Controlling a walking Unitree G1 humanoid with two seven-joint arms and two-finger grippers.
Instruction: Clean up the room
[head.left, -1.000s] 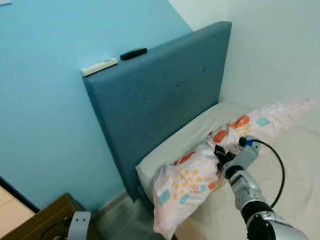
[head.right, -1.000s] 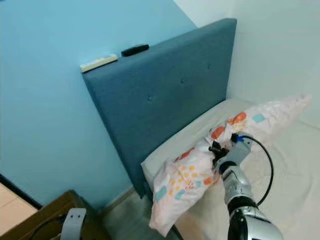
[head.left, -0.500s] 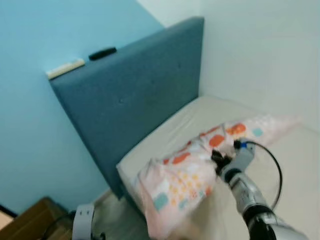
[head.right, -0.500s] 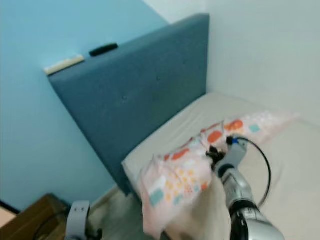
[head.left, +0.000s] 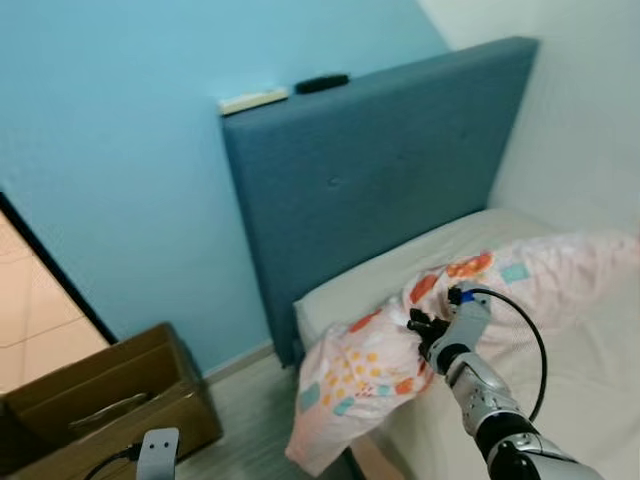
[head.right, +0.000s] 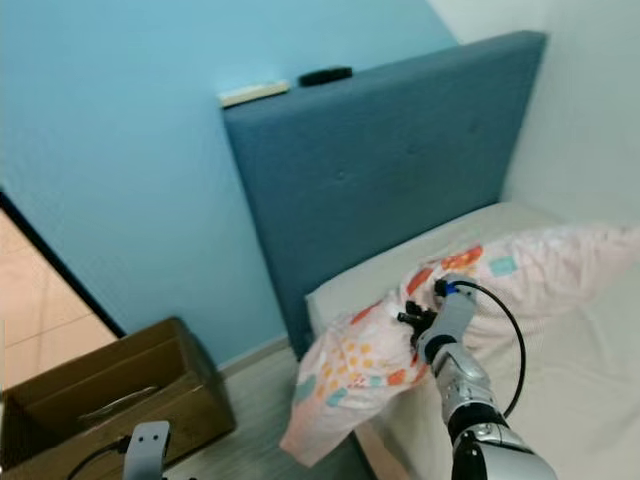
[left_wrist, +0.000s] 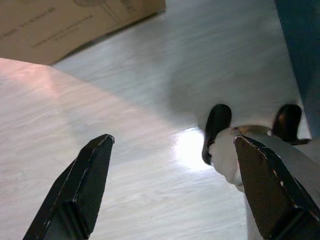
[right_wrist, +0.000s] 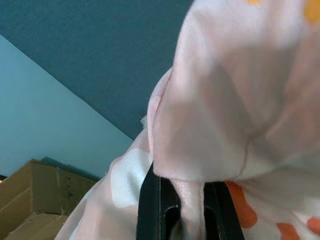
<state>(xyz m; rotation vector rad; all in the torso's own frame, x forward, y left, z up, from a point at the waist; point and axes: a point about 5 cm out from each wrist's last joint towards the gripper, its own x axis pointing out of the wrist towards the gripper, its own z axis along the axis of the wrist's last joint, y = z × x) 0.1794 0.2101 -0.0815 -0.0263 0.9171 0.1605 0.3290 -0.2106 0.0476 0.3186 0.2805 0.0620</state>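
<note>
Fabric is pinched between the right gripper's (right_wrist: 182, 210) two black fingers (right_wrist: 150, 207), which sit close together with a fold of the pillow (head.left: 400, 350) squeezed in the narrow gap, so the gripper is clamped on it. That pillow is a long, soft, pale pink cushion printed with orange, yellow and teal patches; it is gathered and creased at the grip, its near end droops over the mattress corner below and to the left of the gripper, and its far end stretches away to the right, lying along the bed. The mattress (head.left: 600, 400) under and beyond the gripper is covered in a plain cream sheet. Behind the gripper stands a tall upholstered headboard (head.left: 390, 180) of dark blue woven cloth with tufted buttons, and on its top edge lie a white remote (head.left: 253, 100) and, just beside it, a black remote (head.left: 322, 83). A light blue wall (head.left: 110, 150) runs behind the headboard. Down on the floor to the left of the gripper sits an open brown cardboard box (head.left: 100, 390), flaps up, with what looks like a flat piece of card lying inside. The left gripper (left_wrist: 170, 185) hangs low over pale wood-grain flooring (left_wrist: 125, 100), its two tapered black fingers spread wide apart with nothing between them.
</note>
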